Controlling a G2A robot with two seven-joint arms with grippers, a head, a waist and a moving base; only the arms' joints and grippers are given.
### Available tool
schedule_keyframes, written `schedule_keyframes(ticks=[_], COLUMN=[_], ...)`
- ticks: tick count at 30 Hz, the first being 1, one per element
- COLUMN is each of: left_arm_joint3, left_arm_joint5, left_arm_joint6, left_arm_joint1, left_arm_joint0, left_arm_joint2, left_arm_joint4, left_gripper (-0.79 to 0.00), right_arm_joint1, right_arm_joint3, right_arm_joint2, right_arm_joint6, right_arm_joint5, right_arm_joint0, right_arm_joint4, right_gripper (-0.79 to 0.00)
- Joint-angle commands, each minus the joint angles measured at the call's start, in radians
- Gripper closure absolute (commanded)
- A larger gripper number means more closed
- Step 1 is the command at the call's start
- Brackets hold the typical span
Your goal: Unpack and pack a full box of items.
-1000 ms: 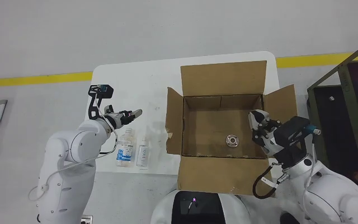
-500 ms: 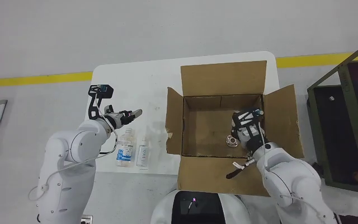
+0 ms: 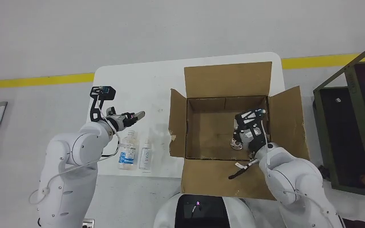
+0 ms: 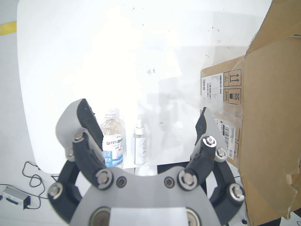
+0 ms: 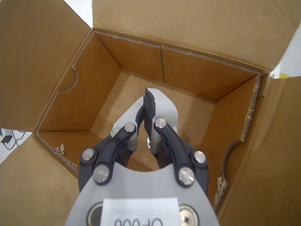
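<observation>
Two bottles, a large clear bottle (image 3: 129, 149) and a small spray bottle (image 3: 146, 155), lie side by side on the white table (image 3: 142, 80), well apart from the open cardboard box (image 3: 227, 105).

Top view: within the last second the right gripper (image 3: 245, 131) has come off the box's right flap and gone down inside. It now hangs just beside a round metal piece (image 3: 233, 141) on the box floor. Judgement: unpacking is near its end, and this piece is the next pick. The left gripper (image 3: 137, 115) has not moved; it hovers over the table by the bottles.

Left wrist view: its fingers are spread wide with nothing between them. Both bottles lie below, and the box wall stands off to one side.

Right wrist view: the fingers are pressed together, with nothing pinched between the pads. Bits of the metal piece show behind them on the floor. Judgement: they must part before any grasp. The tall box walls hem in the wrist, and the piece sits low and flat, so there is little room for error.
</observation>
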Motion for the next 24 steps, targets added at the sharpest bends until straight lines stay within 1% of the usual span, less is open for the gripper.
schedule_keyframes(ticks=[1,3,6,11,13,16,19,24], left_arm_joint3=[0.0,0.0,0.0,0.0,0.0,0.0,0.0,0.0], left_arm_joint5=[0.0,0.0,0.0,0.0,0.0,0.0,0.0,0.0], left_arm_joint6=[0.0,0.0,0.0,0.0,0.0,0.0,0.0,0.0], left_arm_joint1=[0.0,0.0,0.0,0.0,0.0,0.0,0.0,0.0], left_arm_joint0=[0.0,0.0,0.0,0.0,0.0,0.0,0.0,0.0], left_arm_joint2=[0.0,0.0,0.0,0.0,0.0,0.0,0.0,0.0], left_arm_joint4=[0.0,0.0,0.0,0.0,0.0,0.0,0.0,0.0], left_gripper=[-0.785,-0.785,-0.785,-0.785,-0.785,-0.785,-0.785,-0.785], right_arm_joint1=[0.0,0.0,-0.005,-0.015,-0.017,-0.02,-0.018,-0.009], right_arm_joint3=[0.005,0.008,0.029,0.099,0.122,0.151,0.15,0.121], right_arm_joint2=[-0.013,-0.026,-0.047,-0.093,-0.116,-0.139,-0.162,-0.175], right_arm_joint6=[-0.021,-0.011,0.061,0.26,0.349,0.477,0.585,0.694], right_arm_joint5=[-0.029,-0.04,-0.009,0.021,-0.004,-0.021,-0.049,-0.078], right_arm_joint0=[0.003,0.026,0.099,0.285,0.354,0.422,0.438,0.382], right_arm_joint4=[-0.001,-0.012,-0.007,0.024,0.03,0.063,0.052,0.005], right_gripper=[0.0,0.0,0.0,0.0,0.0,0.0,0.0,0.0])
